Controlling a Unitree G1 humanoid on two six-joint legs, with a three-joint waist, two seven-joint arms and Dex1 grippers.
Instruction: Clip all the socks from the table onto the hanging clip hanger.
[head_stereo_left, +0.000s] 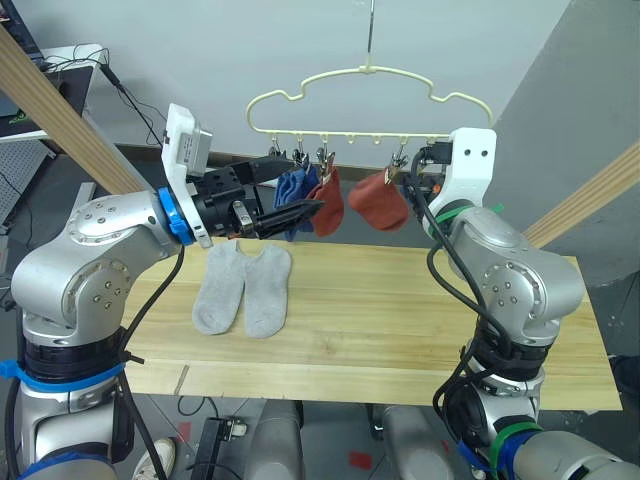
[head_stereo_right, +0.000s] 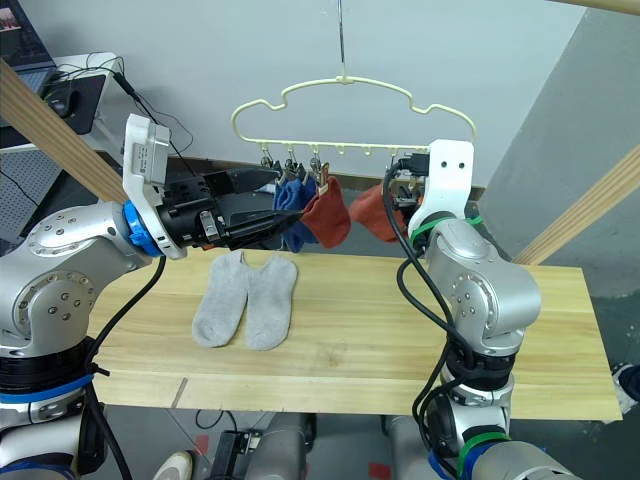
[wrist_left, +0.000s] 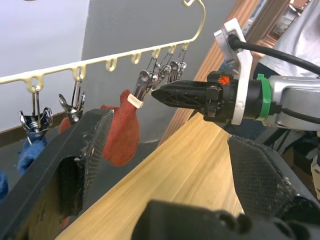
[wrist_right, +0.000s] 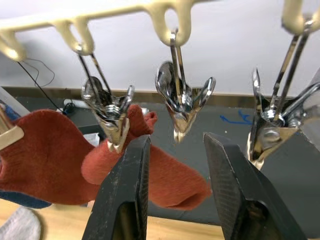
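Both arms are raised in front of the head camera, elbows bent, forearms reaching up toward the clip hanger (head_stereo_left: 370, 100). Beneath them spreads the table (head_stereo_left: 420, 340) of pale planks, and on its left part lie two light grey socks (head_stereo_left: 243, 288), flat and side by side, touching along their edges.

From the left, the left gripper (head_stereo_left: 300, 212) points across toward the hanging socks, its black fingers (wrist_left: 90, 150) spread wide apart and empty, their tips beside the two blue socks (head_stereo_left: 291, 192). On the other side, the right gripper (wrist_right: 175, 165) is lifted just under the row of clips, fingers (wrist_right: 227, 175) apart with nothing between them, one bare metal clip (wrist_right: 181, 102) hanging right above the gap.

Four socks hang from the hanger: the two blue ones at the left end and two rust red socks (head_stereo_left: 380, 203) further along, one beside the blue pair and one near the right gripper. Six clips hang in the row.
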